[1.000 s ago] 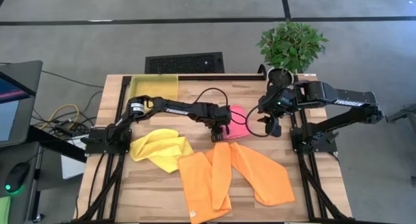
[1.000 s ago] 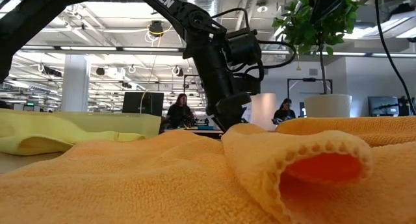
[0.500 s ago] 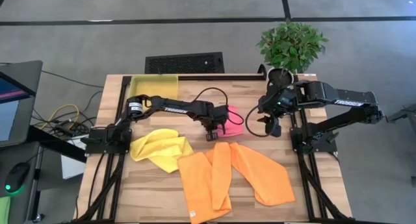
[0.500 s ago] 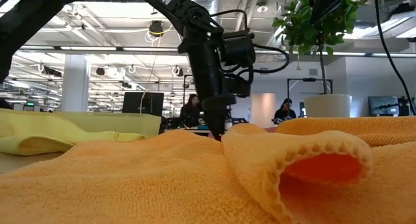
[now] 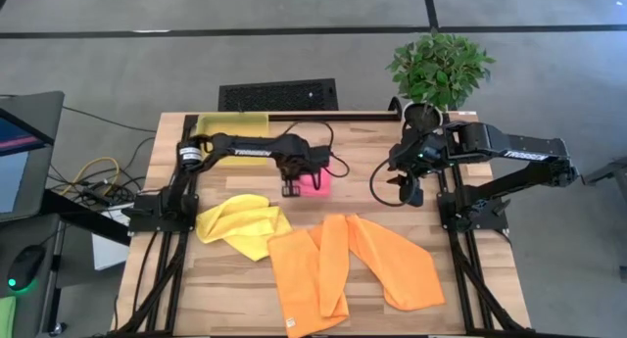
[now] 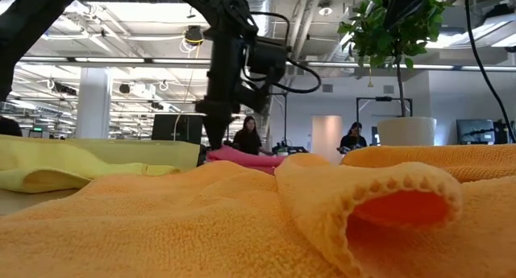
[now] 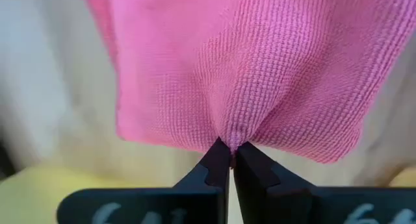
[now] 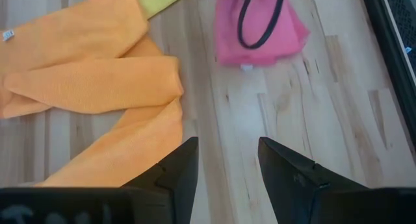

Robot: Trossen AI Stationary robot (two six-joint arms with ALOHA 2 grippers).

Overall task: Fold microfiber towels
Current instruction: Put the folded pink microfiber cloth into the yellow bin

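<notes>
On arms (image 5: 257, 153), "TROSSEN"; left pincer (image 5: 291, 189) pinches pink towel (image 5: 318, 184).

My left arm reaches across the table's far half, its left gripper (image 5: 291, 188) pointed down with fingers (image 7: 221, 162) pinched together on pink cloth. My right arm waits folded at the right edge, right gripper (image 5: 413, 194) spread open.

1. The pink towel (image 7: 260, 74) is cloth with a fine, ribbed weave.
2. The orange towels (image 6: 242, 221) are thick, nubbly matt cloth.
3. The yellow towel (image 5: 240, 223) is soft cloth.
4. The desk (image 8: 305, 113) is pale, smooth, grained wood.
5. The left pincer (image 7: 231, 160) has matt black fingers (image 7: 211, 169).
</notes>
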